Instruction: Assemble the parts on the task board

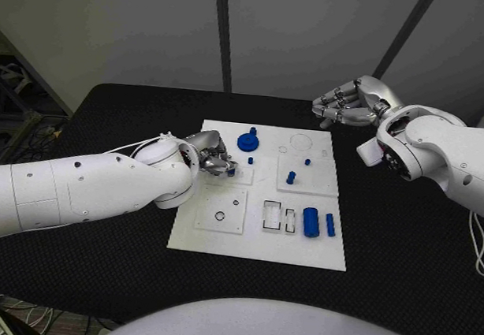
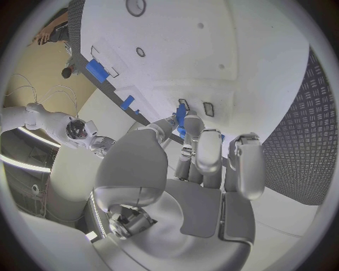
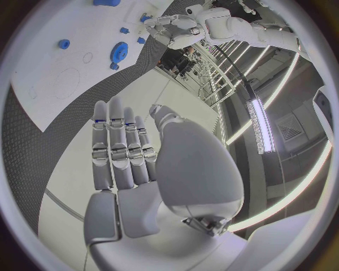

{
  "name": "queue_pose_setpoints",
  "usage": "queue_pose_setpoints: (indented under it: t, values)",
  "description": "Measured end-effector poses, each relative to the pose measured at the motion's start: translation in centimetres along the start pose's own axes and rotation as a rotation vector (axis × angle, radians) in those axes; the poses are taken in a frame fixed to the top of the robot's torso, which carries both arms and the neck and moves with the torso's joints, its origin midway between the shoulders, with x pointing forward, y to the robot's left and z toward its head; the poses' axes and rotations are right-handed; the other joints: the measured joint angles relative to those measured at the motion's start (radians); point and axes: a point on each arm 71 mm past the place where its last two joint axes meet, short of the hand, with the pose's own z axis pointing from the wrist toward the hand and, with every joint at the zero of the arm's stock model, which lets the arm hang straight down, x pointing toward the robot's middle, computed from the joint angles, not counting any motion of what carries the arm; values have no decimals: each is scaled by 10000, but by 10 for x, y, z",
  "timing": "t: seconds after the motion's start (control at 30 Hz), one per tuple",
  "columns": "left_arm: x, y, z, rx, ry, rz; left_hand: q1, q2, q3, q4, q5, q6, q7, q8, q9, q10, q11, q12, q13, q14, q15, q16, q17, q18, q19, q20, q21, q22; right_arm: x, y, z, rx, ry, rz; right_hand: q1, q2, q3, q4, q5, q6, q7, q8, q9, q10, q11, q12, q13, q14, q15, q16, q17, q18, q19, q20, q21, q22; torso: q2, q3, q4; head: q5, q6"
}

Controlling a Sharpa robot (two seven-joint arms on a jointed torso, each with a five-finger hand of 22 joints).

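The white task board (image 1: 259,232) lies in the middle of the black table. My left hand (image 1: 207,155) is low over its left part and pinches a small blue peg (image 2: 181,119) between thumb and fingertips, close to the board's surface. A blue gear (image 1: 248,142) stands near the board's far edge, also in the right wrist view (image 3: 120,51). Small blue pegs (image 1: 290,177) stand to its right. Two blue cylinders (image 1: 310,222) lie near the right edge. My right hand (image 1: 350,102) hovers beyond the board's far right corner, fingers apart (image 3: 120,147), holding nothing.
Square recessed plates with holes (image 1: 221,211) and rectangular slots (image 1: 274,215) sit in the board's near half. Black table (image 1: 405,253) surrounds the board on all sides. A grey wall rises behind the table's far edge.
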Motion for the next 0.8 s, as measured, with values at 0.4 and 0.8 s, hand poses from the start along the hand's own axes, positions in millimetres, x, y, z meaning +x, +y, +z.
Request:
queue_pose_setpoints:
  t: [0.4, 0.8]
  values:
    - [0, 1, -1, 17, 164, 117, 0, 0, 0, 0, -2, -1, 0, -3, 16, 0, 0, 0, 0, 1, 1, 0, 0, 0, 0, 0, 0, 0, 0, 0, 0, 10, -2, -5, 0, 0, 0, 0, 0, 0, 0, 0, 0, 0, 0, 0, 0, 0, 0, 0, 0, 0, 0, 0, 0, 1, -1, 1, 1, 3, -24]
    - [1, 1, -2, 30, 234, 166, -1, 0, -1, -1, -32, -1, 1, -8, 11, 0, 0, -1, 6, 2, 3, 0, -1, 0, 0, 0, 0, 0, 0, 0, 0, 10, 9, -4, 0, 0, 0, 0, 0, 0, 0, 0, 0, 0, 0, 0, 0, 0, 0, 0, 0, 0, 0, 0, 0, 1, -3, 0, 1, 8, -16]
